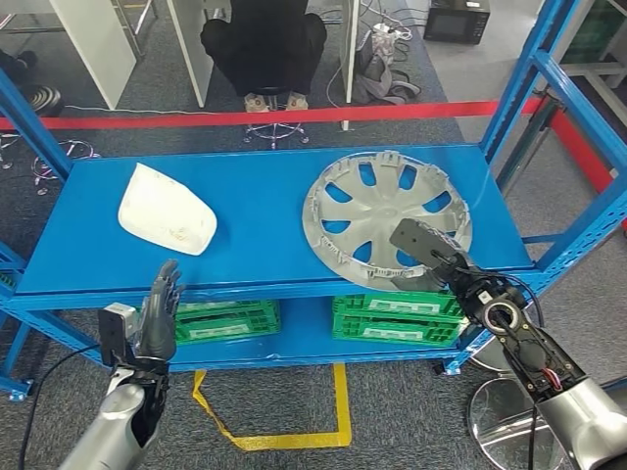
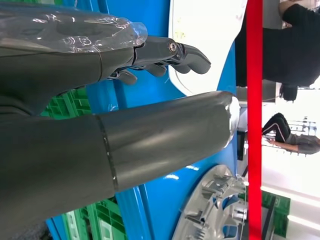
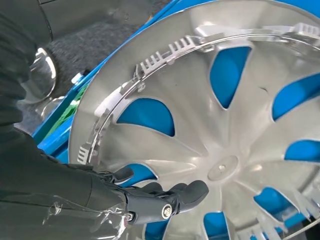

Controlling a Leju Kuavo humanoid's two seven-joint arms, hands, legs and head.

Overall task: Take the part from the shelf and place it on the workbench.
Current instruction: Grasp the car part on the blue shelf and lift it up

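While my right hand (image 1: 436, 257) reaches over the near rim of the silver hubcap (image 1: 384, 217), the part lies flat on the blue shelf (image 1: 259, 235), inner side up w/ clips showing round its edge. From the right wrist cam (image 3: 143, 202) I see dark fingers (image 3: 188, 192) stretched out over the spokes, close to the hub; can't tell if they actually touch the plastic, and nothing is pinched, so I read that hand as spread w/ nothing in it. Hubcap (image 3: 226, 125) fills most of that view, blue shelf showing through its cutouts.

My left hand (image 1: 157, 311) is up in front of the shelf's front edge, fingers extended and apart, holding nothing. Left wrist cam (image 2: 124, 135) shows the thick thumb and darker fingers (image 2: 177, 52) pointing toward the white cover piece (image 2: 203, 40), clearly apart from it. That white piece (image 1: 167, 211) sits on the left part of the same shelf level, well apart from the hubcap.

Below the top level I see green crates (image 1: 311, 318) on the lower shelf. Yellow tape (image 1: 296, 431) marks the floor in front. Behind the shelf runs a red line (image 1: 296, 116), and past it a person in black (image 1: 263, 44) sits on a chair
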